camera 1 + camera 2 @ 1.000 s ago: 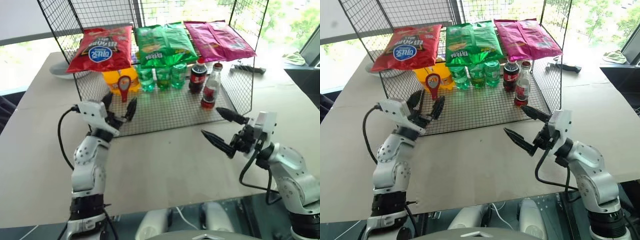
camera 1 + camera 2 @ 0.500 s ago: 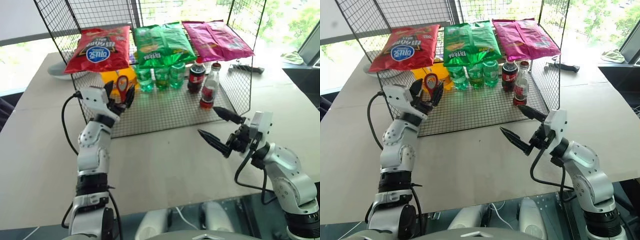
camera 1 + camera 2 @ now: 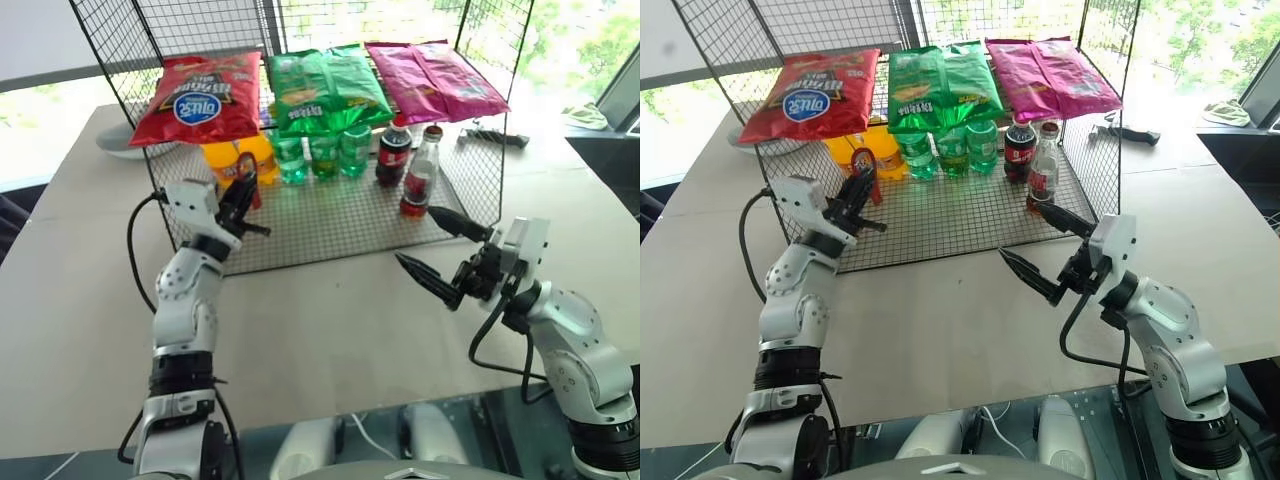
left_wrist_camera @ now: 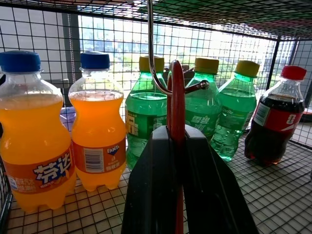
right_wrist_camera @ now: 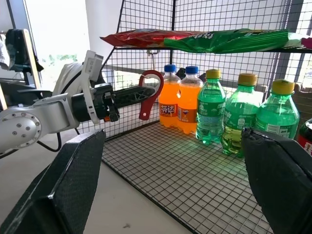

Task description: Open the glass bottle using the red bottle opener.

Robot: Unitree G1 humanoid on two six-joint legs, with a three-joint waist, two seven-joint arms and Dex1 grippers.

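Since a second ago the left tool (image 3: 243,187) has gone from spread fingers to clenched on the red bottle opener (image 5: 149,93), and the arm has pushed a little further into the wire rack (image 3: 470,190). Its black fingers (image 4: 156,185) pinch the opener's flat handle edge-on, while the looped head sits over a metal hook (image 4: 155,73) that comes down from the rack's upper shelf. Behind the opener stand two orange soda bottles (image 4: 95,122) and three green soda bottles (image 4: 146,112), then a fatter cola bottle (image 3: 392,152) with a red cap. Just beside that one, at the right end of the row, the glass bottle (image 3: 420,175) stands upright on the rack's lower grid, well apart from both tools. On the upper shelf lie a red chip bag (image 3: 195,97), a green one (image 3: 325,88) and a pink one (image 3: 435,80). Over the bench (image 3: 330,320) in front of the rack, the right tool (image 3: 432,252) hovers, released, fingers wide apart, holding nothing.
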